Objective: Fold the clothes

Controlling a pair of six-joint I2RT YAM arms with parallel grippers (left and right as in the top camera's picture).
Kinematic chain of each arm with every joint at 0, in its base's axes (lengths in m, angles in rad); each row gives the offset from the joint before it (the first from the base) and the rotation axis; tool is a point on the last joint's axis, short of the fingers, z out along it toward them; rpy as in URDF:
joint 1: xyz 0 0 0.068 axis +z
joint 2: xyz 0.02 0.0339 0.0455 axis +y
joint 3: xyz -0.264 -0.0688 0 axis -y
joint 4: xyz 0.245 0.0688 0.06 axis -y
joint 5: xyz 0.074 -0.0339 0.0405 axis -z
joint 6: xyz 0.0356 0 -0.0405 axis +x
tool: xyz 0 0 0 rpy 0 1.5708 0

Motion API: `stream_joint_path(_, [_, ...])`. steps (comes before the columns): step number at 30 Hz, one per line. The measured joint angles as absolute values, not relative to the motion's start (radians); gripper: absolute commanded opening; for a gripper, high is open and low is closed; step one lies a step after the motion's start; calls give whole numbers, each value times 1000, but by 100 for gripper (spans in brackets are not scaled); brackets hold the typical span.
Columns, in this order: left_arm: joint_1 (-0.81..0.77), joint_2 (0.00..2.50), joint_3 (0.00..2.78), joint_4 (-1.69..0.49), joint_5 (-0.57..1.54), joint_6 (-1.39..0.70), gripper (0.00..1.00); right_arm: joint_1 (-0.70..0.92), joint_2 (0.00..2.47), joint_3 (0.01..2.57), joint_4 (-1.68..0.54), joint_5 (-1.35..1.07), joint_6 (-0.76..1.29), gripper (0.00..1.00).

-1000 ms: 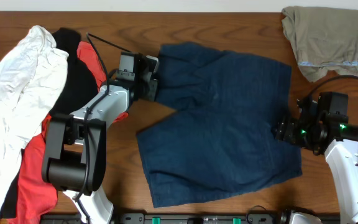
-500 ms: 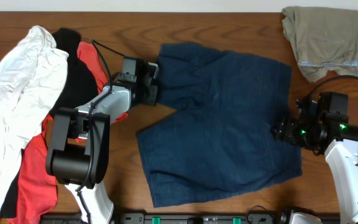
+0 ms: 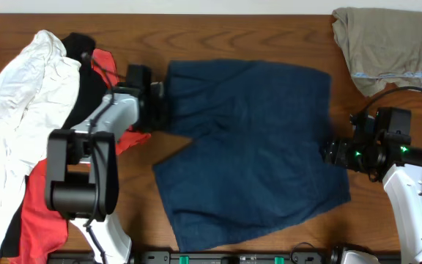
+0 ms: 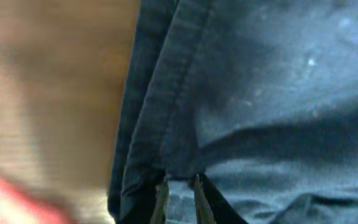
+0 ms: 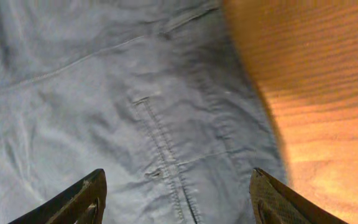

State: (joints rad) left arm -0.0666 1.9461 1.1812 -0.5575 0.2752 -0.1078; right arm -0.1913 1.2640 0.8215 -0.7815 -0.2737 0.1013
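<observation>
1. Leftward goes the left gripper [image 3: 158,110], nearer the desk's [image 3: 269,29] left edge than half a second ago, and the shorts [image 3: 247,147] go with it: their far left corner now lies closer to the pile, and their right edge has slid left as well.
2. In the left wrist view the left gripper [image 4: 180,194] is clamped on a fold of the shorts [image 4: 260,93] just beside the stitched hem, its fingers nearly together with cloth between them.
3. Over by the right edge, the right gripper [image 3: 333,154] has not shifted. It hangs over the right side of the shorts with its jaws wide apart.
4. The right wrist view shows both fingers [image 5: 82,196] spread over a seam of the shorts [image 5: 104,93], holding nothing, with bare wood to the right.
5. The shorts lie spread across the middle of the desk, waist toward the right edge.
6. At the left edge a white garment [image 3: 28,95] lies over a black garment [image 3: 86,81] and a red garment [image 3: 42,213].
7. A khaki garment [image 3: 383,44] sits crumpled in the far right corner, unmoved.
</observation>
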Motion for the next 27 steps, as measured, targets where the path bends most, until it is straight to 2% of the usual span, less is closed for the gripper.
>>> stream_joint_path(6, [-26, 1964, 1231, -702, 280, -104, 19, -191, 1264, 822, -770, -274, 101, 74])
stream_joint_path(8, [-27, 1983, 1266, -755, 271, -96, 22, -191, 1264, 822, -760, -274, 99, 83])
stream_joint_path(9, [-27, 1995, 1289, -790, 261, -89, 26, -191, 1264, 822, -753, -278, 94, 88])
stream_joint_path(10, [-27, 2005, 1309, -822, 255, -80, 31, -191, 1264, 822, -743, -286, 88, 98])
stream_joint_path(11, [-27, 2016, 1334, -855, 246, -76, 37, -191, 1264, 822, -736, -291, 86, 99])
stream_joint_path(14, [-26, 2024, 1438, -970, 223, -69, 50, -191, 1261, 822, -733, -313, 77, 99])
stream_joint_path(17, [-27, 1972, 1534, -1046, 211, -65, 55, -191, 1237, 823, -742, -324, 79, 99])
stream_joint_path(23, [-47, 1691, 1552, -1193, 202, -88, 56, -191, 1081, 838, -789, -311, 114, 99])
stream_joint_path(27, [-112, 1486, 1431, -1196, 204, -138, 56, -191, 997, 844, -828, -303, 123, 99])
